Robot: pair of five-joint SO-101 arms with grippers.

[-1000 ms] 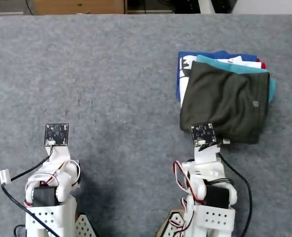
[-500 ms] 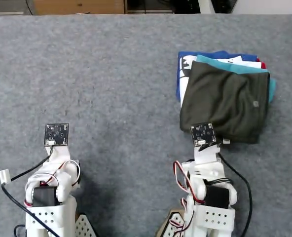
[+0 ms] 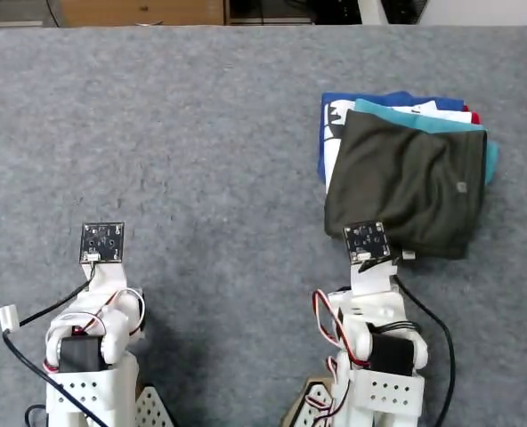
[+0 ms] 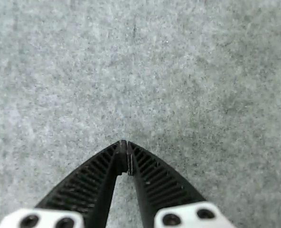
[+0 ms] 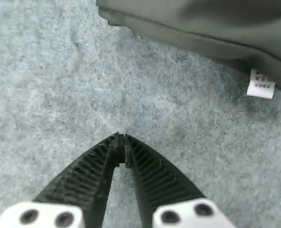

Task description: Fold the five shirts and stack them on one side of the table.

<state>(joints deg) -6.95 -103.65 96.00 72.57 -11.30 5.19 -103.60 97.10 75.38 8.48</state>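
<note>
Left claw: I see its two black ribbed jaws brought together tip to tip with nothing held, hanging over bare grey felt on the left side, well apart from the shirts.
Right claw: its jaws are also closed, tips touching and holding nothing. It hangs over the felt near the front edge of the dark shirt without touching it.
Stack of shirts: it lies on the right side of the surface, just ahead of the right arm.
Dark olive shirt: folded into a rough rectangle, it lies on top of the stack and covers most of it.
Teal shirt: an edge peeks out along the far and right sides of the dark one.
White shirt: a narrow strip shows at the far edge.
Red shirt: I can make out only a sliver at the far right corner.
Blue shirt: it sticks out at the far left corner of the stack.
White tag: it juts from the dark shirt's near edge and lies on the felt.
Surface: grey and felt-like.
Left arm: its base is at the near edge, on the left.
Right arm: its base is at the near edge, and from above its wrist overlaps the dark shirt's near left corner.
</note>
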